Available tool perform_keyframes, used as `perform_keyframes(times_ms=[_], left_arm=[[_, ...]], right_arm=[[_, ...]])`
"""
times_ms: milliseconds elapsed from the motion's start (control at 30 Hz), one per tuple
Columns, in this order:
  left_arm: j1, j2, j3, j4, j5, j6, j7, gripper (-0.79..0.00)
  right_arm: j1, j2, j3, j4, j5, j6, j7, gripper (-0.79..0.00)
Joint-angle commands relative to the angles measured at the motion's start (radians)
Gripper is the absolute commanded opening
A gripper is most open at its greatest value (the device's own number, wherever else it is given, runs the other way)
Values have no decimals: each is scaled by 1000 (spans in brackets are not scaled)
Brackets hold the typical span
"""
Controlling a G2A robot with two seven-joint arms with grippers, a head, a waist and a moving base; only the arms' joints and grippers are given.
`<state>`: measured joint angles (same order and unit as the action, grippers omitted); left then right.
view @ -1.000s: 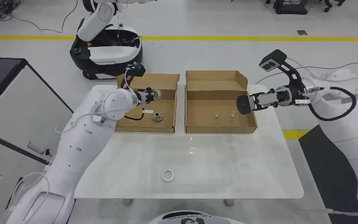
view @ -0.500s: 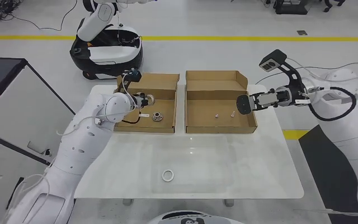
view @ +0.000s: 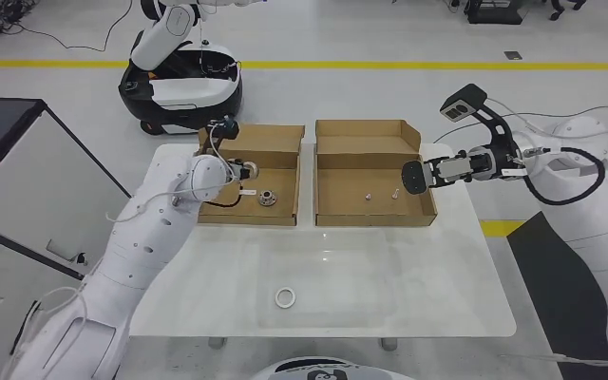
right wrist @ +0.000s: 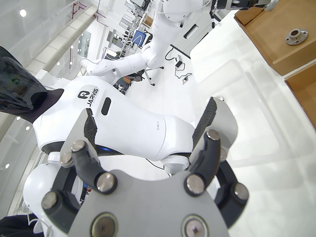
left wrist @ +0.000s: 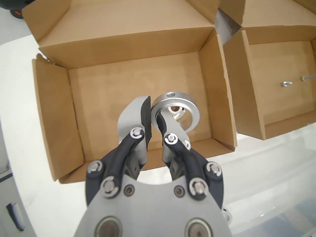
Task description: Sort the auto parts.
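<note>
Left gripper point(left wrist: 153, 114) pinches the wall of a metal collar point(left wrist: 195, 115), 1 black-padded finger inside the bore and the other against the outer rim, above the left cardboard box point(left wrist: 123, 50). The collar is a machined silver ring with a smooth, matte finish. It is held tilted, its bore facing up and toward the wrist, and a threaded hole in its rim points away from the gripper.

Right gripper point(right wrist: 150, 107) hangs with its ribbed pads spread wide and nothing between them, just beside the outer wall of the right cardboard box point(view: 372, 157).

Nearest the robot, a white ring point(view: 285, 298) lies flat by the front edge of the glossy white table point(view: 427, 285), well apart from both boxes.

Farther back, the 2 open-topped boxes of plain brown corrugated board stand side by side with their flaps folded out. On the floor of the left box, below the raised collar, sits a silver flanged hub point(view: 269, 199), bore upward. In the right box, a small silver fastener point(left wrist: 286, 83) and a slim bolt point(left wrist: 307, 77) lie near each other but apart.
</note>
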<state>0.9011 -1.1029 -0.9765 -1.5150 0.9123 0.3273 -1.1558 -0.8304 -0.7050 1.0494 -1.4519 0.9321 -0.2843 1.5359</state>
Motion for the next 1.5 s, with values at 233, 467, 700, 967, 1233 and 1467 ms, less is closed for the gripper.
perform_keyframes(times_ms=[233, 467, 700, 967, 1233, 1467], left_arm=[[-110, -44, 125, 135, 43, 59, -189, -785], [-156, -73, 171, 220, 16, 42, -228, -785], [-194, -103, 226, 314, 34, 50, -253, -785], [-228, -138, 257, 411, 13, 57, -230, -785], [-256, -174, 279, 534, -6, 94, -188, -785], [-273, -203, 299, 607, -7, 117, -160, -785]], right_arm=[[0, 0, 0, 0, 0, 0, 0, 0], [0, 0, 0, 0, 0, 0, 0, 0], [0, 0, 0, 0, 0, 0, 0, 0], [0, 0, 0, 0, 0, 0, 0, 0], [0, 0, 0, 0, 0, 0, 0, 0], [0, 0, 0, 0, 0, 0, 0, 0]])
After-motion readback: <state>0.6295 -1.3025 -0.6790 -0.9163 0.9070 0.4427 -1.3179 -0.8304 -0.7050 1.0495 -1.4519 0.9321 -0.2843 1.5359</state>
